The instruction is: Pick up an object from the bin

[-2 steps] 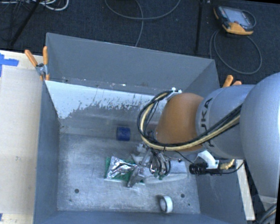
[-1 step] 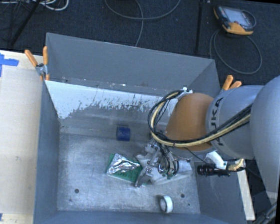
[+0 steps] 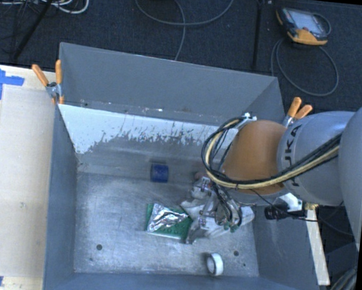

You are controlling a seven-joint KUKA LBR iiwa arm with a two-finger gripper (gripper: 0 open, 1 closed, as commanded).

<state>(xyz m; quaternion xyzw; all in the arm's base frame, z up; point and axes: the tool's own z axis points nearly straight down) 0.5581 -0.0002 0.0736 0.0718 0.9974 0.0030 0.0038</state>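
A grey metal bin (image 3: pixel 101 164) sits under the robot arm (image 3: pixel 325 157), which leans in from 3 o'clock. Its brown-orange wrist cover (image 3: pixel 251 155) and looped cables (image 3: pixel 214 153) hide the floor at the bin's 2 o'clock corner. The arm's upper body is cut off at the edge of the view.

Near the middle of the bin floor lies a flat green-and-silver foil packet (image 3: pixel 167 221). Its long axis runs roughly from 9 to 3 o'clock, the 3 o'clock end dipping slightly towards 4. The crinkled silver face is up, with green showing along the lower border.

The claw (image 3: pixel 206 221) hangs low at the packet's 3 o'clock end. There it is lost in a tangle of pale metal parts and wiring, so I cannot tell whether it is spread or closed, nor whether it touches the foil.

A small white ring (image 3: pixel 215 264) lies at 4 o'clock from the packet, clear of it. A little blue block (image 3: pixel 159 172) sits at the packet's 12 o'clock, by the foot of the far wall.
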